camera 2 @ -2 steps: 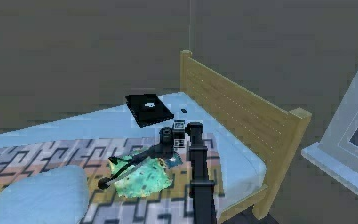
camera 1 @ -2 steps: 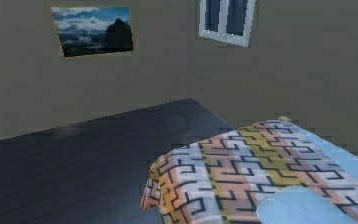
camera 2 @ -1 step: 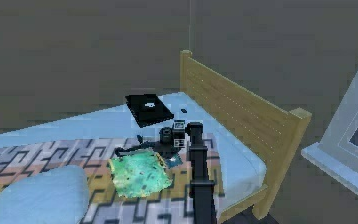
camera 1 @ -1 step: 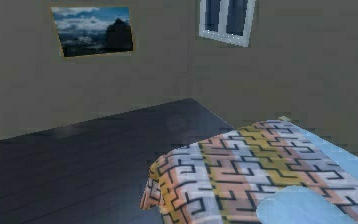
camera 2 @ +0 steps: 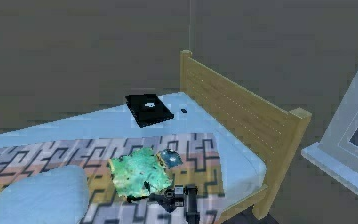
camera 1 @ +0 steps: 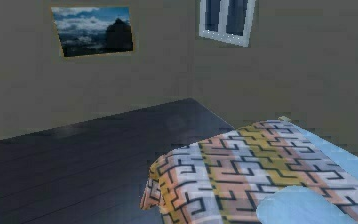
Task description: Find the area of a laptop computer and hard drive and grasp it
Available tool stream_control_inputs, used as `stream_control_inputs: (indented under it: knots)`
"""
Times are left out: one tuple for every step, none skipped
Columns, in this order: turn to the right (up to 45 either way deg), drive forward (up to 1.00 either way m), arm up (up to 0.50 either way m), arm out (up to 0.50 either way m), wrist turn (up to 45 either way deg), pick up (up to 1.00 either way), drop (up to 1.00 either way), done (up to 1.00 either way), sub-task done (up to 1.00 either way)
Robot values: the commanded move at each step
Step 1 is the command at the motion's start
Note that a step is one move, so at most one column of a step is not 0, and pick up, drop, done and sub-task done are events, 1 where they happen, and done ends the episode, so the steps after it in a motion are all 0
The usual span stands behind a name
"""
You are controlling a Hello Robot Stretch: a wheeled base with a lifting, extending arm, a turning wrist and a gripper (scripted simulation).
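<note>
A tiny dark thing (camera 2: 184,110) beside the laptop (camera 2: 149,108) is looking too small to name. The top edge is cutting off the window (camera 1: 227,18).

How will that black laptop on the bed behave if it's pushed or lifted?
The laptop looks like a thin, rigid slab, so it is probably stiff. Lying flat on the soft bed, it likely slides rather than rolls or tips. Its low profile may make grabbing an edge hard.

Green heap (camera 2: 139,172) and bed board (camera 2: 242,115) flank free mattress (camera 2: 232,150).
</note>
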Motion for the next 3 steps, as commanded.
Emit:
stream_control_inputs:
  knots:
    - [0.0,0.0,0.0,0.0,0.0,1.0,0.0,0.0,0.0]
    - [0.0,0.0,0.1,0.0,0.0,0.0,0.0,0.0,0.0]
    - [0.0,0.0,0.0,0.0,0.0,0.0,0.0,1.0,0.0]
